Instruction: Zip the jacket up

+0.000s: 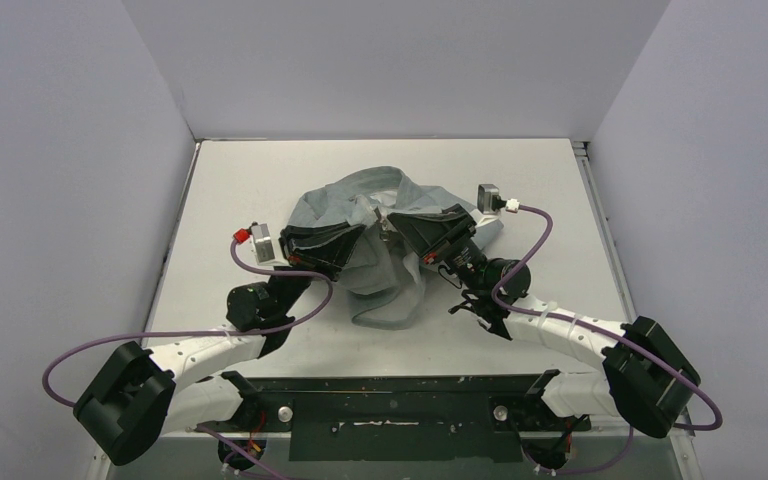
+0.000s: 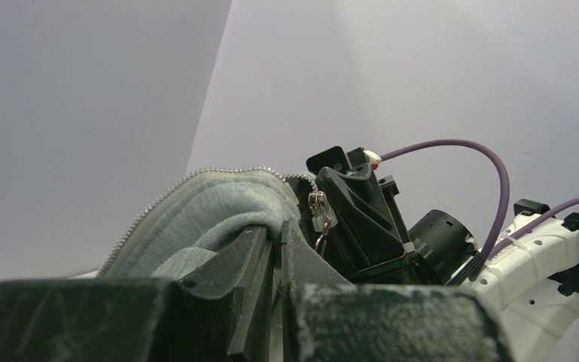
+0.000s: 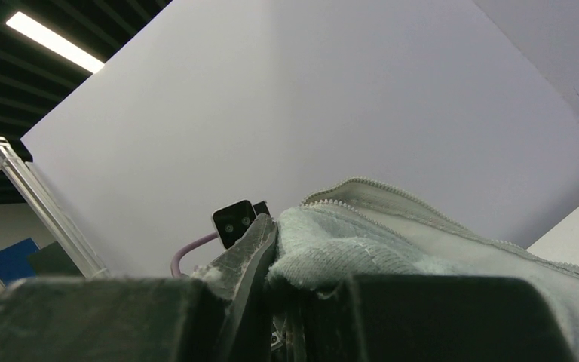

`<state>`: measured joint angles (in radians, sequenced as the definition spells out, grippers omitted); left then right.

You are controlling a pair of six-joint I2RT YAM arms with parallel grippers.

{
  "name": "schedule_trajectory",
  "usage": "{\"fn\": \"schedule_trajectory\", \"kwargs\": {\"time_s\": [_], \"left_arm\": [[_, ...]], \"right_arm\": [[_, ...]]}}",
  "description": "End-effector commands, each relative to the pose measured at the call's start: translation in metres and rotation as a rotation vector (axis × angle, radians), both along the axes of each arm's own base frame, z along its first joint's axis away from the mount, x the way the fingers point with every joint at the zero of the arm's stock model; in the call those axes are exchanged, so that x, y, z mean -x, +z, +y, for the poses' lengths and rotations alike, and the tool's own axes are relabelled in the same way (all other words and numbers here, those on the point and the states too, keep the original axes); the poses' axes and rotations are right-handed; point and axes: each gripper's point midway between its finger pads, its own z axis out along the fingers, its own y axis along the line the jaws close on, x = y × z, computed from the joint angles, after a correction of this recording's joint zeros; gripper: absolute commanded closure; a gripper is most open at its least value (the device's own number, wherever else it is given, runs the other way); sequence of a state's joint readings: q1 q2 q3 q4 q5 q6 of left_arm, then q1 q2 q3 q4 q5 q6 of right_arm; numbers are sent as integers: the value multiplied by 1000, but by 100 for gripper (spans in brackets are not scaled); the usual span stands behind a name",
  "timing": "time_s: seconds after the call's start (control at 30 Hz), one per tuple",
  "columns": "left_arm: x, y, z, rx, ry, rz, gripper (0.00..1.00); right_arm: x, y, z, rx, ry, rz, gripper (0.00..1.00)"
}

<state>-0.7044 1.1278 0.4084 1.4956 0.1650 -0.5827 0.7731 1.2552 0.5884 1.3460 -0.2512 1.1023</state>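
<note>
1. The white worktop carries the jacket, with an arm base at each near corner.
2. The grey jacket sits bunched in a heap at the middle of the worktop, well clear of every edge. Its upper folds are drawn up between the two end effectors, and a loose flap trails toward the near edge.
3. The left end effector is clamped tight on a fold of the jacket, just beside the zipper edge.
4. The right end effector faces it from the other side, closed on the opposite fabric edge.
5. The zipper teeth run along the raised edge, unjoined.
6. The metal zipper slider hangs between the two end effectors, its pull dangling.
</note>
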Motion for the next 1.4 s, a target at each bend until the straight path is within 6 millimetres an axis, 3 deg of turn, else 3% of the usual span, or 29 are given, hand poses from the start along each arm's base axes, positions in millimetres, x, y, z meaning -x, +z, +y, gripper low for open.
{"fn": "schedule_trajectory", "kwargs": {"time_s": [0.0, 0.6, 1.37], "left_arm": [[46, 69, 33, 201, -15, -265, 100], [53, 74, 33, 204, -36, -285, 100], [50, 50, 21, 148, -66, -243, 100]], "right_arm": [[12, 21, -9, -70, 17, -71, 100], [9, 19, -7, -66, 17, -59, 100], [11, 25, -9, -84, 23, -66, 100]]}}
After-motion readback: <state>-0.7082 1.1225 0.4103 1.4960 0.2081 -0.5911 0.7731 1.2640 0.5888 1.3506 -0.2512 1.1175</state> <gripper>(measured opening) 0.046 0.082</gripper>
